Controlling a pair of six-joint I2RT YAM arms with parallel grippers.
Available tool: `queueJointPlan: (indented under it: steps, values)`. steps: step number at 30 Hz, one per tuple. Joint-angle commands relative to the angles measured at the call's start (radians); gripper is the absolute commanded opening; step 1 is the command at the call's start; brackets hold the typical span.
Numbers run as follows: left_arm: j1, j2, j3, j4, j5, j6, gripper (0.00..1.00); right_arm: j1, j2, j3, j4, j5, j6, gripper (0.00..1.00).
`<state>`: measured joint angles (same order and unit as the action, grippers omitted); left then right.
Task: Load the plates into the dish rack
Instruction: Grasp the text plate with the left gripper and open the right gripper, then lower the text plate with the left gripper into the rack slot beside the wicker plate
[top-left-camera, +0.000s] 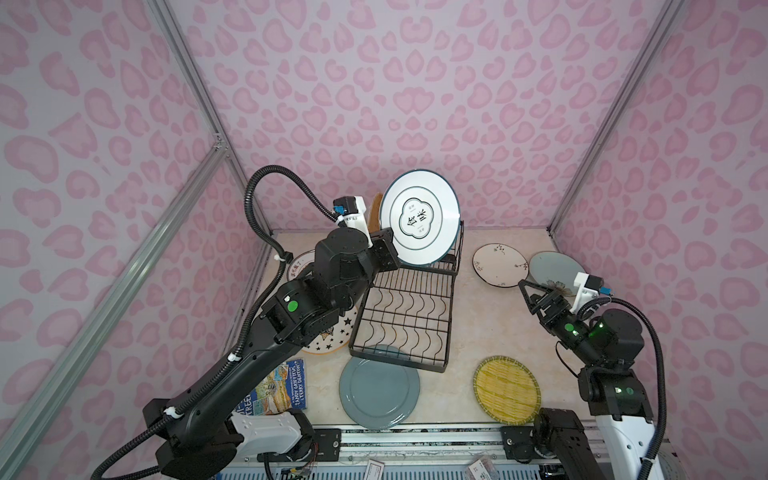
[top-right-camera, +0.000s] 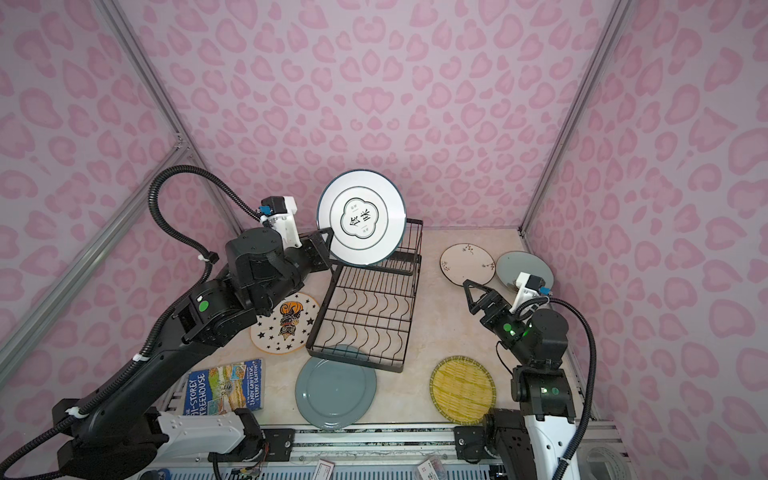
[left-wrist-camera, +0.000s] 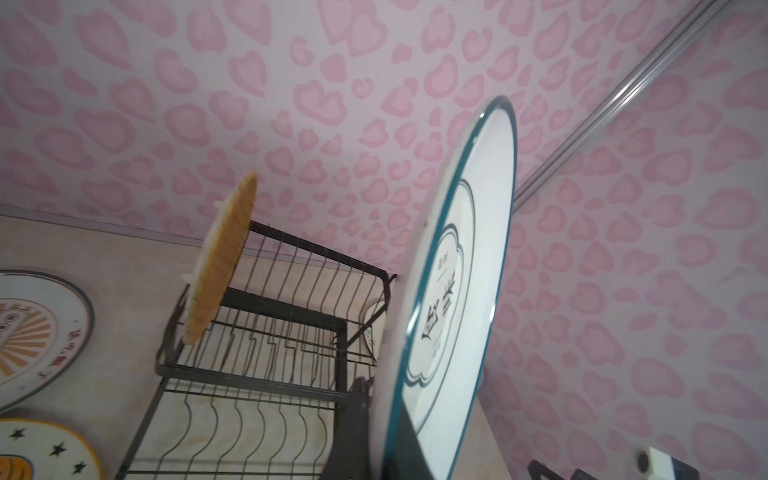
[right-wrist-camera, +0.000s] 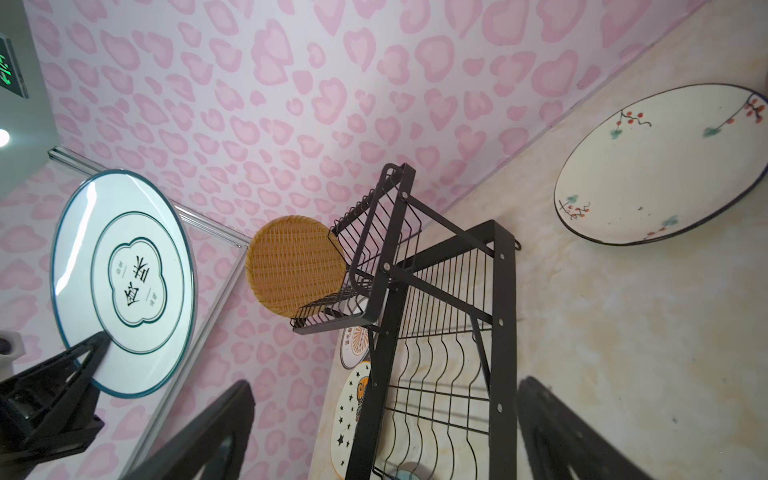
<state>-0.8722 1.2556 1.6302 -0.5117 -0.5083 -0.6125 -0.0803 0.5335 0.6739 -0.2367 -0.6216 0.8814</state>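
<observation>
1. In both top views the left arm reaches up and forward with its elbow bent. The left gripper (top-left-camera: 390, 251) is clamped on the lower rim of a glossy white round plate with a teal rim and black characters (top-left-camera: 422, 216). It holds the plate upright in the air by the raised tier of the black wire dish rack (top-left-camera: 407, 316).
2. The right arm sits folded low. The right gripper (top-left-camera: 539, 296) hangs empty, jaws apart, near a pale blue plate (top-left-camera: 548, 268) and a white sprigged plate (top-left-camera: 498, 264).
3. Several things lie flat on the marbled beige table (top-left-camera: 465, 332). A teal-grey plate (top-left-camera: 380, 392) is tucked under the rack's near edge. There is also a yellow woven-look plate (top-left-camera: 507, 388), a starred plate (top-left-camera: 328, 345) half hidden by the left arm, and a blue-covered book (top-left-camera: 282, 384).
4. The left wrist view shows the held plate nearly edge-on. Beyond it an orange woven-look plate (left-wrist-camera: 220, 257) stands upright in the raised tier.
5. In the right wrist view, the black fingers (right-wrist-camera: 208, 432) are spread wide with nothing between them.
</observation>
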Motion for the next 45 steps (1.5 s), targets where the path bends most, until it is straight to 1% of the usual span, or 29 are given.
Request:
queueJointPlan:
  steps: [1, 5, 9, 14, 18, 22, 29, 38, 45]
  values:
    - [-0.001, 0.026, 0.046, -0.063, -0.206, 0.103, 0.03, 0.013, 0.001, -0.03, 0.04, -0.017, -0.083, 0.98]
    - [-0.001, 0.107, 0.116, -0.098, -0.342, 0.196, 0.03, 0.043, -0.001, -0.069, 0.048, -0.003, -0.148, 0.98]
    - [-0.001, 0.201, 0.178, -0.072, -0.456, 0.324, 0.04, 0.071, -0.015, -0.104, 0.062, -0.015, -0.185, 0.98]
    - [0.015, 0.302, 0.236, -0.02, -0.518, 0.473, 0.04, 0.095, -0.072, -0.134, 0.026, -0.014, -0.209, 0.98]
    - [0.068, 0.34, 0.233, 0.013, -0.466, 0.522, 0.04, 0.104, -0.122, -0.155, 0.033, -0.015, -0.186, 0.98]
    - [0.096, 0.365, 0.217, 0.069, -0.445, 0.596, 0.04, 0.111, -0.136, -0.165, 0.018, -0.012, -0.191, 0.98]
    - [0.111, 0.397, 0.192, 0.123, -0.452, 0.695, 0.04, 0.114, -0.171, -0.211, 0.028, -0.006, -0.162, 0.98]
    - [0.115, 0.44, 0.177, 0.144, -0.464, 0.726, 0.04, 0.123, -0.194, -0.209, 0.015, -0.01, -0.148, 0.98]
    - [0.118, 0.456, 0.174, 0.118, -0.462, 0.69, 0.04, 0.125, -0.217, -0.213, 0.003, -0.008, -0.139, 0.98]
